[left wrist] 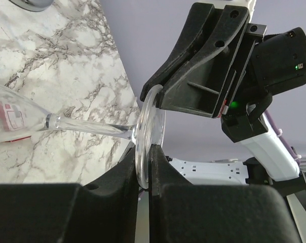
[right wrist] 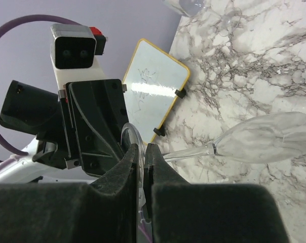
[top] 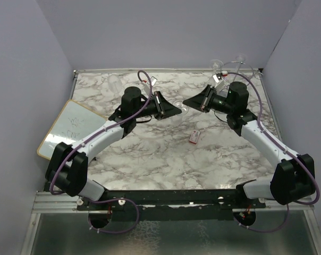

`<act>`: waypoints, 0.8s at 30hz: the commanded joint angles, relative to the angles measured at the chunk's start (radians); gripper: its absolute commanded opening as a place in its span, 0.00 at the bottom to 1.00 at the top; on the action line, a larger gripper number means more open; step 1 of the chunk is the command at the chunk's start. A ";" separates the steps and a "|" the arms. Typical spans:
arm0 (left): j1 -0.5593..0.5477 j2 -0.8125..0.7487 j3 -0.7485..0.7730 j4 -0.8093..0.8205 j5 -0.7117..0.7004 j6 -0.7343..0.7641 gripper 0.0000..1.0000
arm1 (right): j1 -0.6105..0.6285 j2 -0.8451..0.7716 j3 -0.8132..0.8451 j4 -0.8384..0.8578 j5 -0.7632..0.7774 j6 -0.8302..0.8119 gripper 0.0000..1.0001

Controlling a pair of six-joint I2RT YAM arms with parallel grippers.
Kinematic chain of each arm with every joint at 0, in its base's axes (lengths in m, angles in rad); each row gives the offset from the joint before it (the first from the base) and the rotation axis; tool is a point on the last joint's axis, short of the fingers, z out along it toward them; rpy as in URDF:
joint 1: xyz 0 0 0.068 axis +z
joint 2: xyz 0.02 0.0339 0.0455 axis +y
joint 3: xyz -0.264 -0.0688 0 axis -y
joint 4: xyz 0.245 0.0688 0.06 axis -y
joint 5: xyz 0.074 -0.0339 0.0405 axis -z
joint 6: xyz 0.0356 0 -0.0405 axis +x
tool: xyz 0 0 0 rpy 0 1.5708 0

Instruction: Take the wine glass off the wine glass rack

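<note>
Left gripper: clamped on glass foot rim
Right gripper: apparently clamped on same foot
Risk: opposed pulls could snap stem

Bowl of wine glass runs off frame edge in L-wrist view. Above it, shiny metal obj cropped at top. Near glass, red-white item too small to ID.

No legible text in any view. Whiteboard carries faint scribbles, unreadable. Small red-and-white packet shows print, too small to make out.
</note>
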 commanded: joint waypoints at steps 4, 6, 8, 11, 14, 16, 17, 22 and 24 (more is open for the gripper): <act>-0.007 -0.049 -0.023 0.025 0.000 0.167 0.00 | 0.012 -0.004 0.062 -0.025 -0.139 -0.210 0.17; -0.007 -0.066 -0.026 0.022 0.021 0.250 0.00 | 0.012 0.008 0.089 -0.040 -0.221 -0.327 0.29; -0.007 -0.099 -0.037 0.014 0.039 0.346 0.00 | 0.012 0.022 0.117 -0.099 -0.276 -0.452 0.38; -0.006 -0.160 -0.050 -0.045 0.034 0.512 0.00 | 0.013 0.041 0.131 -0.160 -0.394 -0.609 0.46; -0.008 -0.201 -0.036 -0.173 0.000 0.700 0.00 | 0.035 0.010 0.036 0.018 -0.414 -0.576 0.49; -0.008 -0.223 -0.027 -0.237 -0.005 0.786 0.00 | 0.061 -0.024 -0.042 0.153 -0.387 -0.576 0.52; -0.008 -0.234 -0.029 -0.255 -0.002 0.823 0.00 | 0.072 -0.039 -0.066 0.182 -0.377 -0.608 0.52; -0.014 -0.318 -0.077 -0.273 0.011 0.981 0.00 | 0.111 -0.091 -0.115 0.252 -0.371 -0.791 0.50; -0.018 -0.352 -0.094 -0.271 0.005 1.022 0.00 | 0.121 -0.097 -0.138 0.305 -0.461 -0.873 0.49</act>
